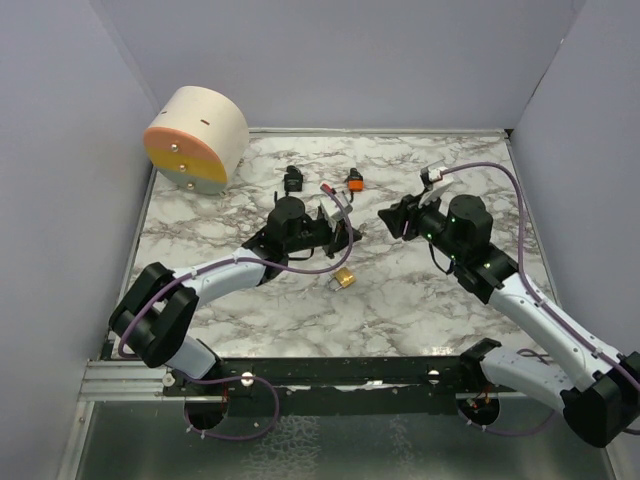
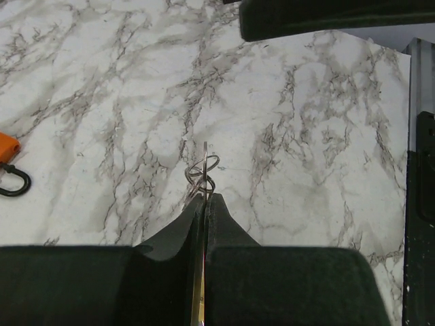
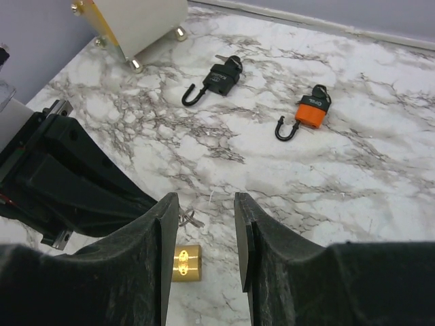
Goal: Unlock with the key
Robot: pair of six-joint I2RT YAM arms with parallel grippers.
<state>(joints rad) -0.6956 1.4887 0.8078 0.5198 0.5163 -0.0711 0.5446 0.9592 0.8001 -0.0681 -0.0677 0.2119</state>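
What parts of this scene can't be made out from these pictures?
Key: left wrist view; the left gripper clamps it edge-on, so its teeth are hidden; only a thin edge and the wire ring show.
Orange padlock: left wrist view; cut off by the left edge.
Brass padlock: right wrist view; a finger of the right gripper covers one side, and its shackle is unseen; only the top view shows it.

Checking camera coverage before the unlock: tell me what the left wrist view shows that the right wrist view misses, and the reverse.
Left wrist only: the key pinched edge-on in the left gripper, jaws shut. Right wrist only: black padlock, brass padlock, round box. Both: orange padlock, key ring, marble table.
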